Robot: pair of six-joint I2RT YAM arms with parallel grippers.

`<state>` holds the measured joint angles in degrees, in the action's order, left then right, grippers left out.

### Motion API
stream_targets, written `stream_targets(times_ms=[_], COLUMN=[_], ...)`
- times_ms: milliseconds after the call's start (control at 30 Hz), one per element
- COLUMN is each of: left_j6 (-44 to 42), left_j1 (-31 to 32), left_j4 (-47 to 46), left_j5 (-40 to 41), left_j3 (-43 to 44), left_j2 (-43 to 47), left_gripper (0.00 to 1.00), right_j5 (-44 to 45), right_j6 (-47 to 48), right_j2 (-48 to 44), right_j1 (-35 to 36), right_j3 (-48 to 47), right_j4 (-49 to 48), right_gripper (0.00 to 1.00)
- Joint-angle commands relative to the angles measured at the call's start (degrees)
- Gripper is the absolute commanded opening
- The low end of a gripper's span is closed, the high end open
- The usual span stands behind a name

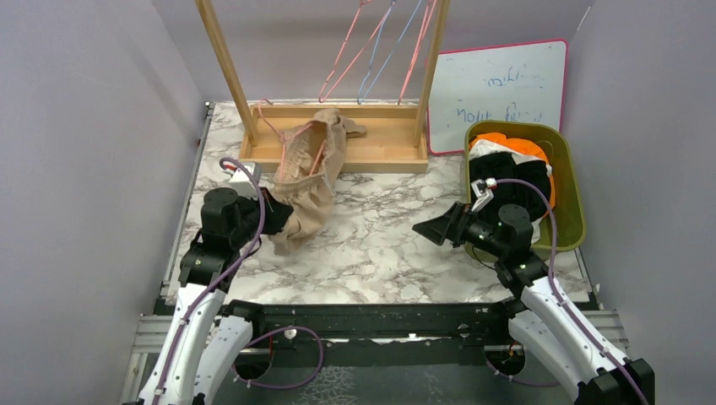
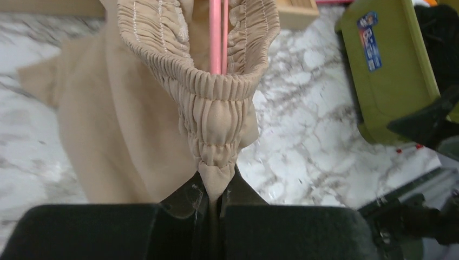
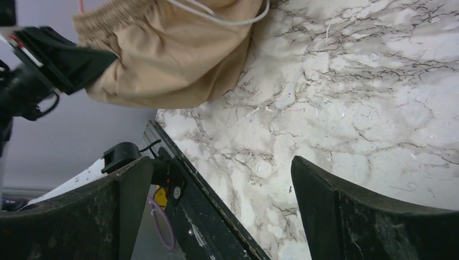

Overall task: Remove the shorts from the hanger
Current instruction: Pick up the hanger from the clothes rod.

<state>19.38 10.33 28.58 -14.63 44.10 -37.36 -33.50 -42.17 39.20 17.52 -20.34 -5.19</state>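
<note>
**Tan shorts pinched at waistband, hanger inside them**

We note a white marble-patterned tabletop [image 1: 380, 245] veined in grey, closed in on the left, right and back by plain lilac-grey walls [image 1: 84, 126]. A black rail [image 1: 363, 321] runs along the near edge, where the arm bases sit. At the back stands a wooden rack [image 1: 338, 153], with several wire hangers [image 1: 380, 51] in pink and blue dangling from above. A whiteboard [image 1: 498, 89] with faint blue writing leans on the back wall, and a green bin [image 1: 570, 194] sits at the right edge.

The left gripper [image 2: 215, 203] is clamped on the gathered waistband of the tan shorts [image 2: 108, 135], which slump from the rack's base down onto the marble. A pink hanger [image 2: 215, 38] passes through the waistband opening.

The right gripper [image 3: 221, 162] hangs over bare marble just beside the bin, jaws wide apart and holding nothing.

In the bin we see orange shorts [image 1: 519, 145], white shorts [image 1: 485, 150] and black shorts [image 1: 507, 181] piled together.
</note>
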Motion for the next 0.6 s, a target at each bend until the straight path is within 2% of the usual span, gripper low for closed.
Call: stream_targets(times_ms=[0, 133, 267, 400, 567], left_j6=[7.5, 7.5, 7.9, 6.5, 4.9], left_j1=[-0.1, -0.1, -0.1, 0.0, 0.1], left_j4=[-0.7, 2.4, 3.1, 3.3, 3.2], left_j5=[-14.1, -17.3, -23.3, -26.2, -28.4], left_j3=[-6.1, -8.2, -9.0, -9.4, -9.4], left_j2=[4.4, 8.6, 8.0, 6.8, 3.8], left_gripper=[0.0, 0.0, 0.0, 0.0, 0.0], right_j5=[0.0, -10.8, -18.4, -14.5, -10.3], right_j6=[-3.2, -6.4, -3.6, 5.0, 9.6], right_j2=[0.3, 5.8, 10.5, 6.7, -0.1], right_j1=[0.0, 0.0, 0.0, 0.1, 0.1], right_j3=[2.3, 1.8, -2.2, -6.3, -7.3], right_j4=[-7.1, -16.5, -15.6, -5.3, -1.3], right_gripper=[1.0, 1.0, 1.0, 1.0, 1.0])
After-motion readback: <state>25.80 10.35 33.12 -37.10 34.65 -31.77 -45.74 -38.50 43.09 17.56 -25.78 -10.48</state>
